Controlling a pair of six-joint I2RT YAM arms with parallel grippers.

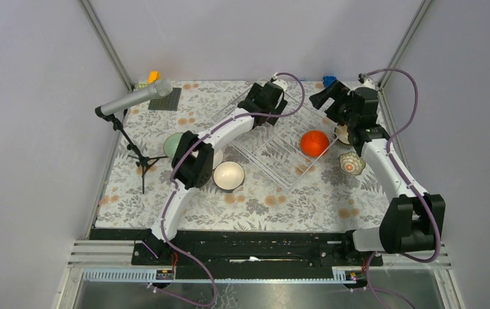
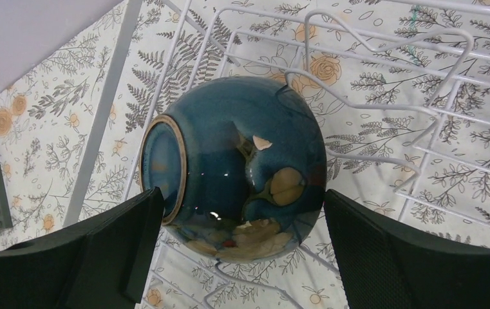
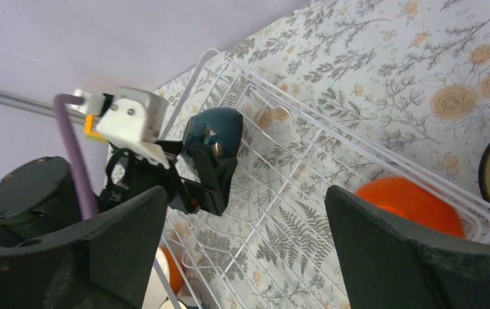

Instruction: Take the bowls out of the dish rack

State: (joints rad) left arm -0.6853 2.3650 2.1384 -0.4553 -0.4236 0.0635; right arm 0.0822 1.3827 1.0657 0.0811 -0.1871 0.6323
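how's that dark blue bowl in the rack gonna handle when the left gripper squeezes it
The dark blue bowl looks glossy and glazed, so it is probably slippery to grip. It stands on edge among the dish rack wires, so it may roll or snag when lifted. It is likely rigid, chippable ceramic; the open left gripper straddles it.

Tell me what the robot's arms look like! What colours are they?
The left arm and the right arm have smooth white sections joined by chunky black joints. A purple cable loops along each. The left gripper and right gripper have broad black fingers with a finely dotted inner face. A small white box sits at the left wrist.
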